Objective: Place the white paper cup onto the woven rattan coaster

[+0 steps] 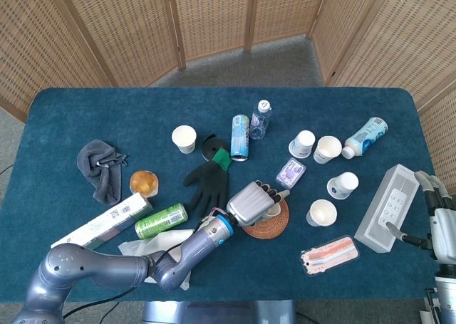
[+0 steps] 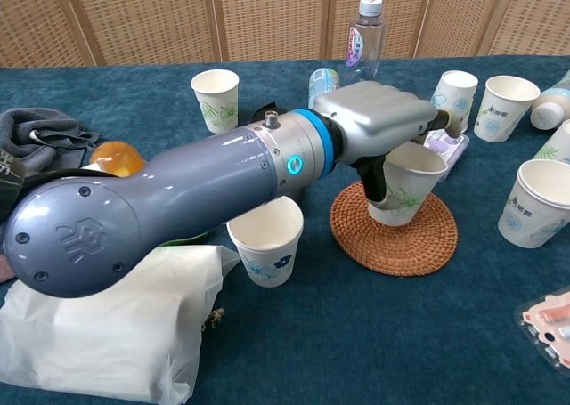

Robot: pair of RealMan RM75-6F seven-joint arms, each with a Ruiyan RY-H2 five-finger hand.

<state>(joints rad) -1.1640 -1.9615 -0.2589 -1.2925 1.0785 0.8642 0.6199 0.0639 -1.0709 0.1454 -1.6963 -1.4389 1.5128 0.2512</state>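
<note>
My left hand [image 2: 378,120] grips a white paper cup with a green leaf print [image 2: 411,184] by its rim and side. The cup leans slightly, its base down on the middle of the round woven rattan coaster [image 2: 401,245]. In the head view the left hand [image 1: 249,203] covers most of the cup, and only part of the coaster [image 1: 276,225] shows beneath it. My right hand [image 1: 440,228] hangs off the table's right edge, fingers apart and holding nothing.
A paper cup [image 2: 265,236] stands just under my left forearm, beside a plastic bag [image 2: 107,325]. More cups [image 2: 541,200] stand right of the coaster, a purple box [image 2: 448,145] and a bottle [image 2: 365,40] behind it. A black glove [image 1: 209,181] and a green can [image 1: 159,220] lie left.
</note>
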